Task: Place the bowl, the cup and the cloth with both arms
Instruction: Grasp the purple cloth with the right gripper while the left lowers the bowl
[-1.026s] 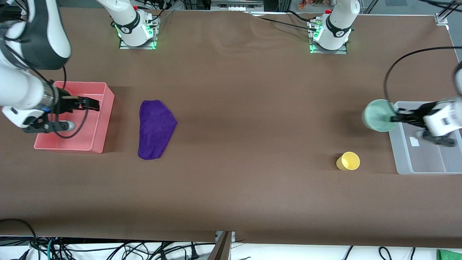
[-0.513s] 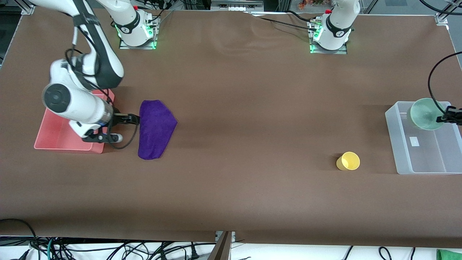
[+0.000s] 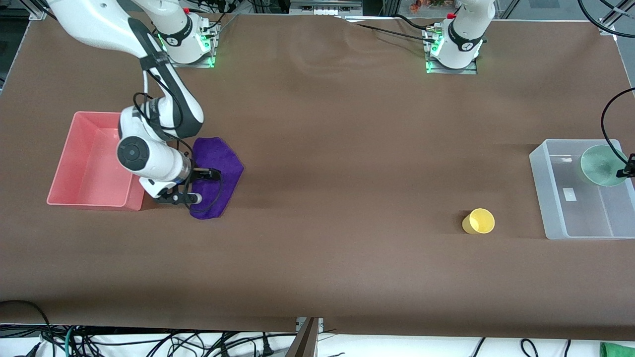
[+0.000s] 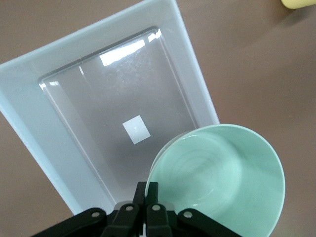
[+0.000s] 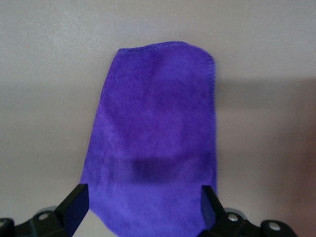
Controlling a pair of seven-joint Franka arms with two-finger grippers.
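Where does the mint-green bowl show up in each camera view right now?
Front view: the small pale mint-green bowl is held by the left claw over the clear plastic bin.
Left wrist view: the bowl is clamped at its rim, with the bin below.
Right wrist view: not in it.
Shared landmark: the clear bin.

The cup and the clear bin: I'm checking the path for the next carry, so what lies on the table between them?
Nothing: in the front view only bare brown table separates the cup from the clear bin.
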